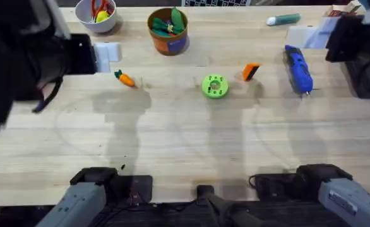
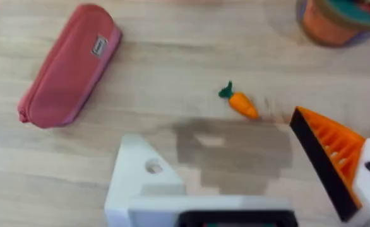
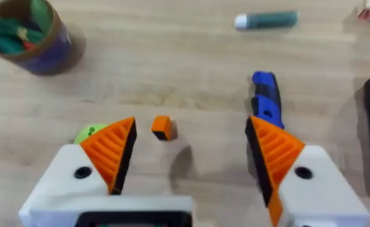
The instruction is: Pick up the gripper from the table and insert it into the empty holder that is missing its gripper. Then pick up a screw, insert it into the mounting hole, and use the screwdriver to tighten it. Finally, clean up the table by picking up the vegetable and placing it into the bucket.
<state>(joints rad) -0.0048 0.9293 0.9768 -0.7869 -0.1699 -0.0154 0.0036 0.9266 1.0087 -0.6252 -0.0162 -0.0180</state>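
Wedge (image 3: 162, 127) lying loose on table (image 1: 185, 145); right claw (image 3: 191, 157) hovering wide open, empty; left holder (image 2: 141, 173) waiting bare. Descend centred, pinch wedge squarely.

A red pouch (image 2: 68, 66), teal marker (image 1: 283, 20), white bowl (image 1: 98, 24), green disc (image 1: 214, 87).

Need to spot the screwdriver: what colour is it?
Bright blue; the screwdriver shows best in the overhead view.

Lying on the wooden table (image 2: 172, 57): toy carrot (image 2: 240, 102), red pouch (image 2: 68, 66) well apart. Showing bare white holder (image 2: 144, 173) opposite one orange ribbed pad (image 2: 330, 148); orange bucket (image 2: 340, 22) sitting beyond.
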